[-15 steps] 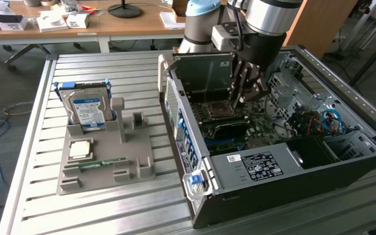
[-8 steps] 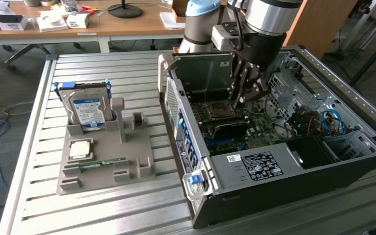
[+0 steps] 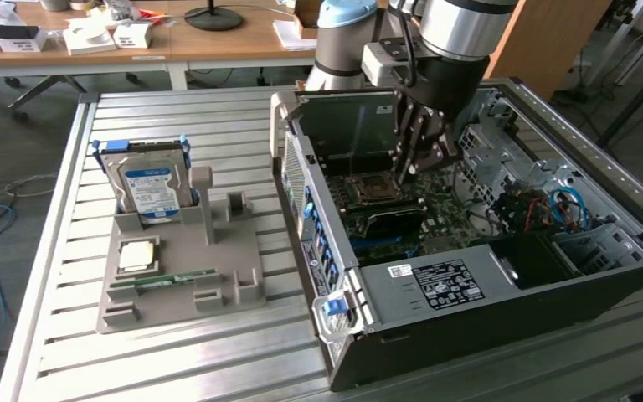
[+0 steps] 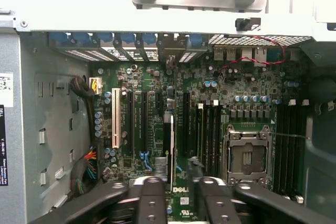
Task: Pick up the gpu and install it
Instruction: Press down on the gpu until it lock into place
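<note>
Inside the open computer case (image 3: 434,285), found the claw (image 3: 417,172) lowered from the arm (image 3: 455,42) over the motherboard (image 4: 247,85), just beside the empty CPU socket (image 3: 372,188). Saw the case lying on its side on the slatted metal surface (image 3: 187,352), with its open side up.

From the wrist view, made out the claw (image 4: 175,174) partway open, with its 2 dark fingers (image 4: 152,198) on either side of the gpu (image 4: 170,140). Read the gpu as a thin card seen edge-on, dark with a pale strip along it, standing upright among the long expansion slots. Placed it between the white slot (image 4: 115,118) and the CPU socket (image 4: 248,153), closer to the black slots in the middle of the board. Noted 1 finger close against the card and the other a little apart from it, so no firm clamp on it. Could not tell whether either finger truly touched the card, nor whether its lower edge sat fully in a slot.

On the exterior view's left, well apart from the case, saw a grey holder (image 3: 221,251) on the surface. Counted 3 parts in it: a hard drive (image 3: 148,188) upright at the back, a square processor chip (image 3: 137,255) lying flat, and a narrow green memory stick (image 3: 165,279) near the front.
</note>
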